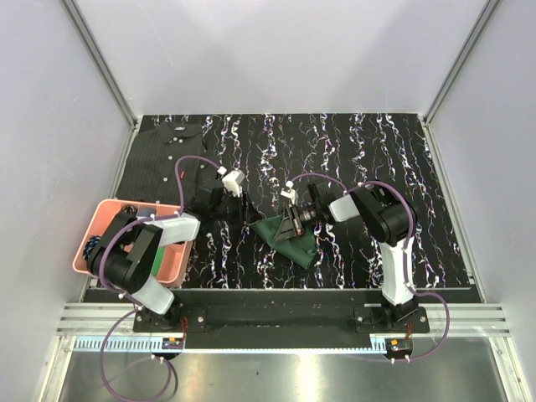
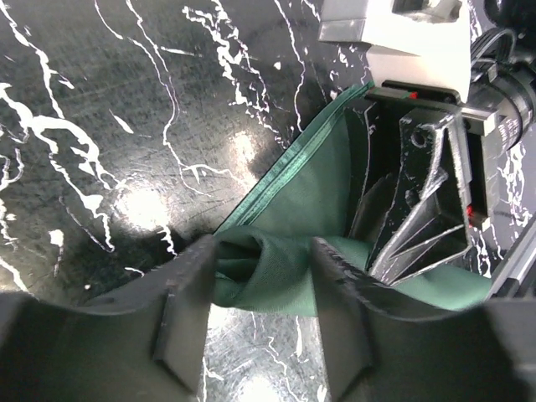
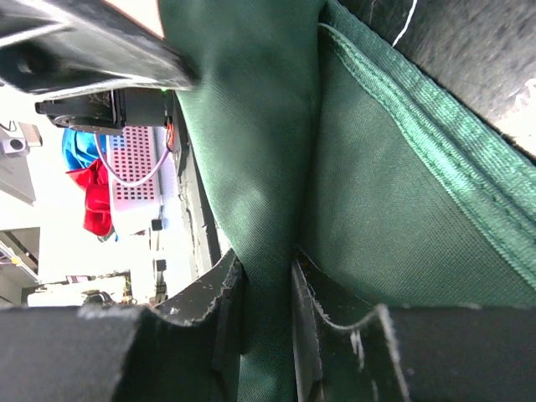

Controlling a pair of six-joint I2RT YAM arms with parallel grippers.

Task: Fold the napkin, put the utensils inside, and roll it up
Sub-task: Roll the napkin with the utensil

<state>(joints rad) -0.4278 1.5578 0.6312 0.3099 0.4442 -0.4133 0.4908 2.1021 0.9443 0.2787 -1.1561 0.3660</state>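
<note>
The dark green napkin (image 1: 291, 240) lies bunched at the table's middle, partly lifted between both grippers. My left gripper (image 1: 249, 216) is at its left end; in the left wrist view its jaws (image 2: 264, 251) close on a rolled fold of the napkin (image 2: 276, 268). My right gripper (image 1: 287, 224) is over the napkin's top; in the right wrist view it (image 3: 266, 268) is shut tight on a vertical fold of the napkin (image 3: 377, 209). The right gripper also shows in the left wrist view (image 2: 427, 193). The orange-red fork is not in view.
A pink bin (image 1: 110, 213) stands at the left edge, beside the left arm. A dark pinstriped shirt (image 1: 172, 151) lies at the back left. The table top (image 1: 377, 159) is black with white marbling. Metal frame rails run along the near edge.
</note>
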